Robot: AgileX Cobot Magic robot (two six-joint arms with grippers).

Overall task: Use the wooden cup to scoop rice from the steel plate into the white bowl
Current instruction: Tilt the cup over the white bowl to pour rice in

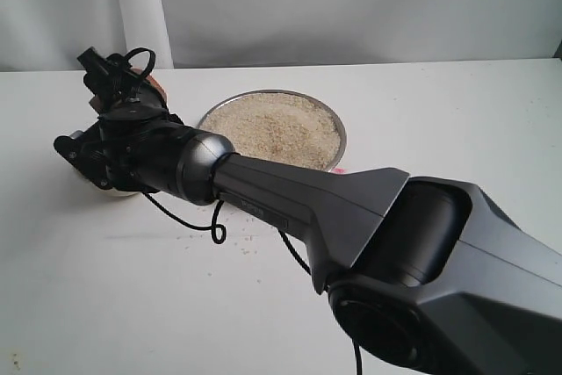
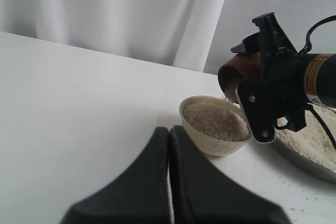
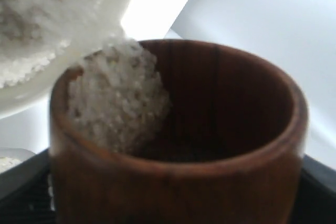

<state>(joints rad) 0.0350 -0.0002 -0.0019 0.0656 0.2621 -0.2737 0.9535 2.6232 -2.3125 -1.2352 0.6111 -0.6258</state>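
My right gripper [image 2: 260, 74] holds the wooden cup [image 2: 234, 73], which is tipped mouth-down over the white bowl [image 2: 210, 144]. Rice [image 3: 118, 103] slides from the cup's dark inside [image 3: 220, 103] over its lip into the bowl. The bowl holds a mound of rice [image 2: 215, 120]. In the exterior view the right arm reaches across to the left and hides most of the bowl [image 1: 118, 192]; only a sliver of the cup [image 1: 156, 85] shows. The steel plate [image 1: 338, 129] carries a wide heap of rice [image 1: 274, 127]. My left gripper [image 2: 169, 135] is shut and empty, short of the bowl.
Loose grains [image 1: 241, 239] lie on the white table in front of the plate. A black cable [image 1: 206, 226] loops down from the right wrist onto the table. A white curtain [image 2: 131, 14] hangs behind the table.
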